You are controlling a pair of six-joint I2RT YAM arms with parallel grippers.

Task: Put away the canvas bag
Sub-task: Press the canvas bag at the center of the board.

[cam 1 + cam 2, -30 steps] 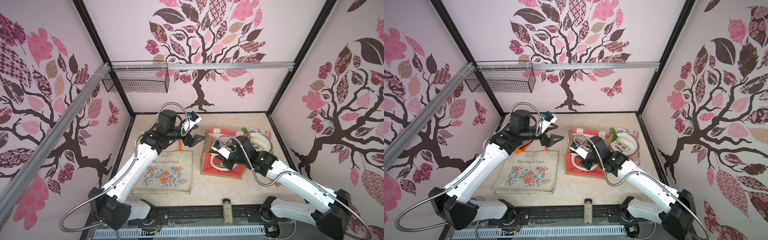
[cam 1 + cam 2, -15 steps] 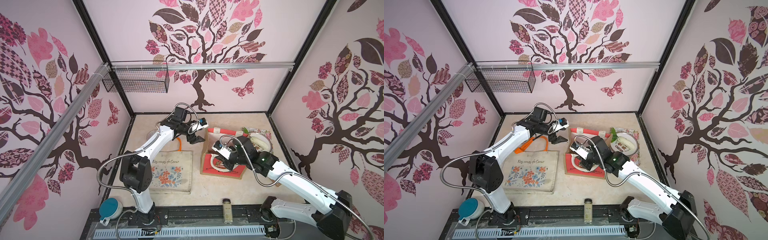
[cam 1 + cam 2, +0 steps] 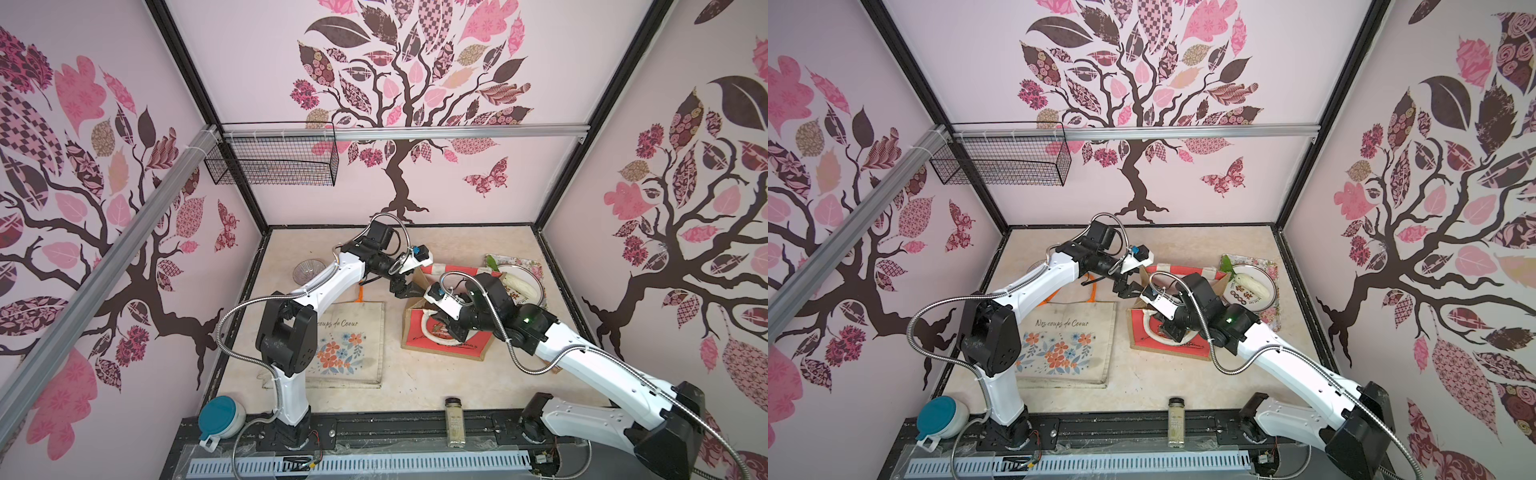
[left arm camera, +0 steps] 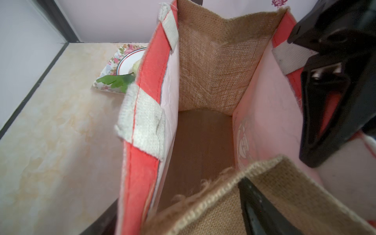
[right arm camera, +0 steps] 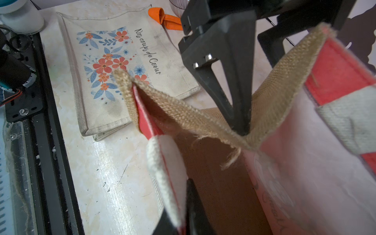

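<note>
The canvas bag (image 3: pixel 353 349) lies flat and untouched on the worktop (image 3: pixel 415 382), toward the front edge and left of centre. That is the main worry, because both arms are tied up at the red jute bag (image 3: pixel 413 332). This bag sits just beside it, right of centre, and seems to stand on its base with the mouth up. If the jute bag is meant to receive the canvas one, a claw must let go to fetch it, and the soft walls would likely sag shut. If the arms pull against each other, the jute bag could also tip or slide toward the plate (image 3: pixel 539 291) near the right edge.

A smaller risk sits at the burlap side panel (image 5: pixel 183 114), which is creased inward. Pushing further would fold it in and narrow the mouth, and its frayed threads could snag a fingertip. The right hold is on a thin rim and may slip.

The left arm reaches from the front left corner toward the middle of the worktop, wrist bent down. The left claw (image 3: pixel 404 289) is spread and holds nothing, with one finger pressed into the panel's crease and the other beyond it. The right arm stretches low from the front right corner. The right claw (image 5: pixel 179 211) is pinched on the jute bag's near wall at its white strap (image 5: pixel 162 162).
</note>
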